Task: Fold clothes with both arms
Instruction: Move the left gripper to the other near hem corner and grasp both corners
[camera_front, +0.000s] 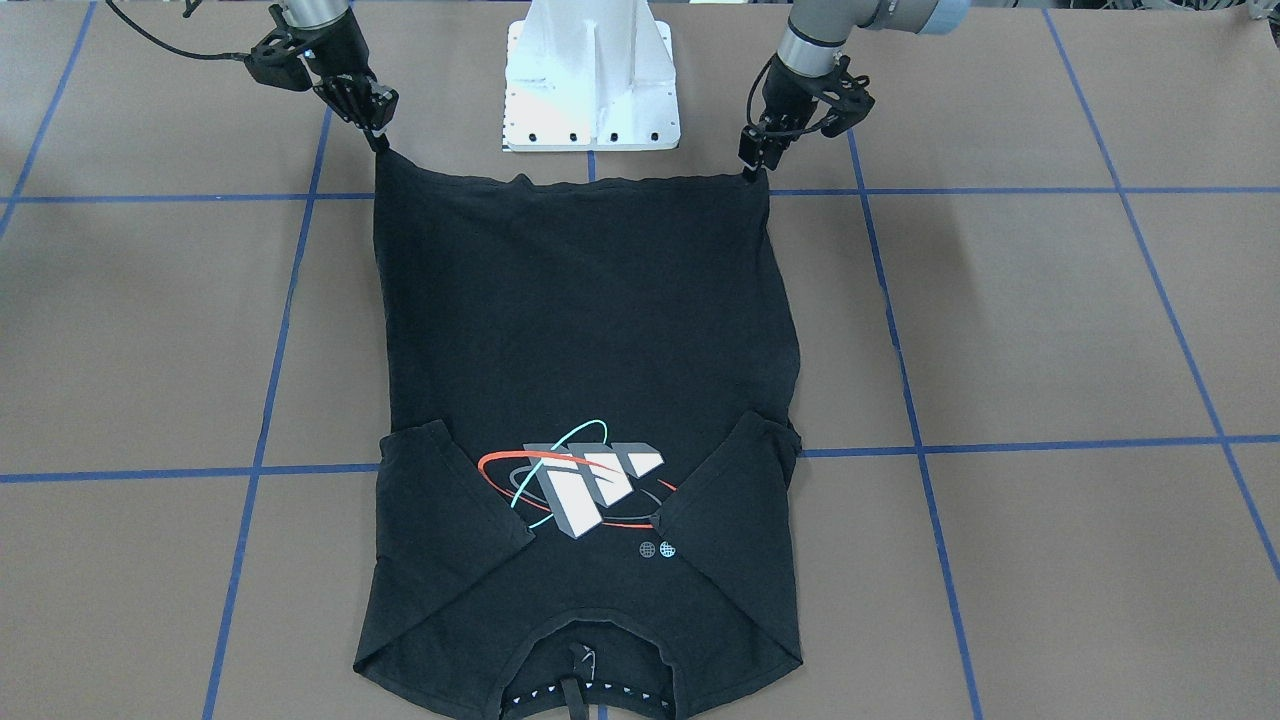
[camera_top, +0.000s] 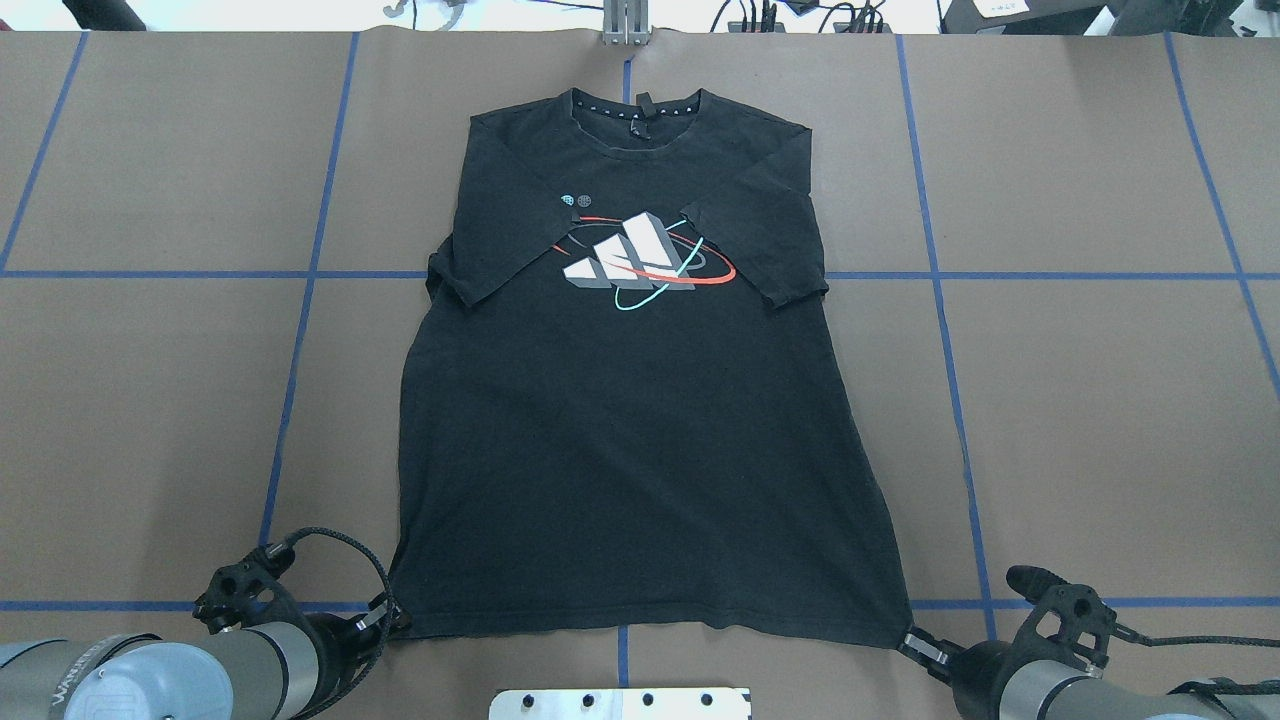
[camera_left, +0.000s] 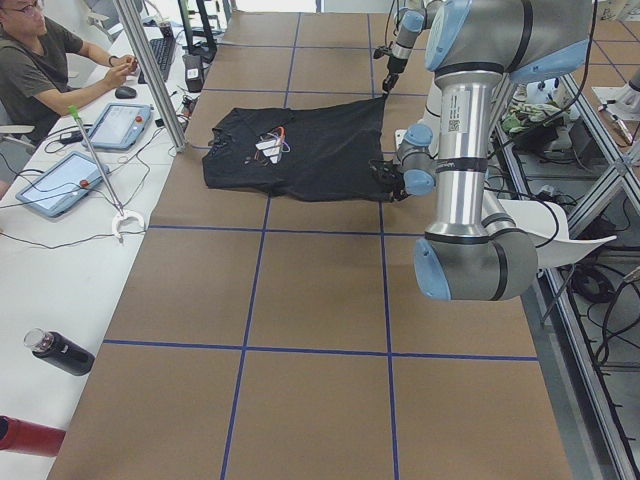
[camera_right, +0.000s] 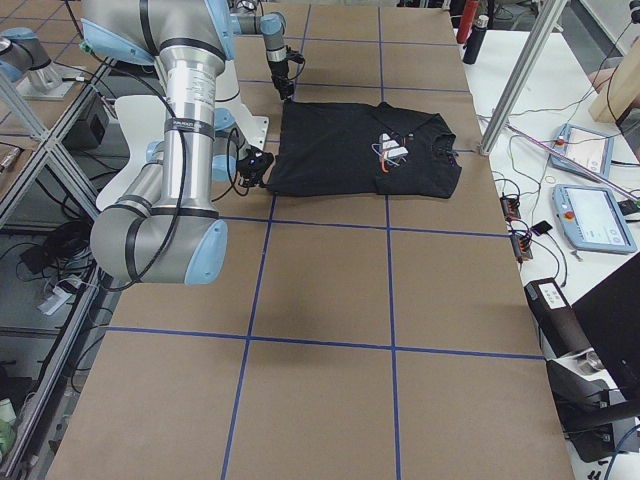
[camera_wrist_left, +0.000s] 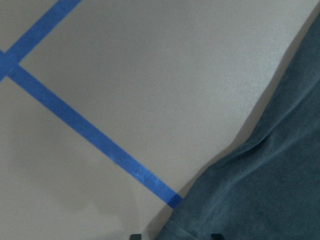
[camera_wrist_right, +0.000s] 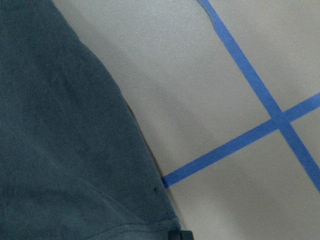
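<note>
We see the black T-shirt (camera_top: 640, 450) lying flat, graphic up, on the brown table (camera_top: 150, 400), its three-bar logo (camera_top: 630, 258) ringed in red and cyan, with the left gripper (camera_top: 398, 620) closing on one hem corner and the right gripper (camera_top: 912, 640) clamped on the other.

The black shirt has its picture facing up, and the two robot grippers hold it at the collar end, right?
Not quite. The T-shirt does lie picture up, but the right gripper holds one bottom hem corner and the left gripper is closing on the other, at the end opposite the collar. The overhead exterior view shows this.
</note>
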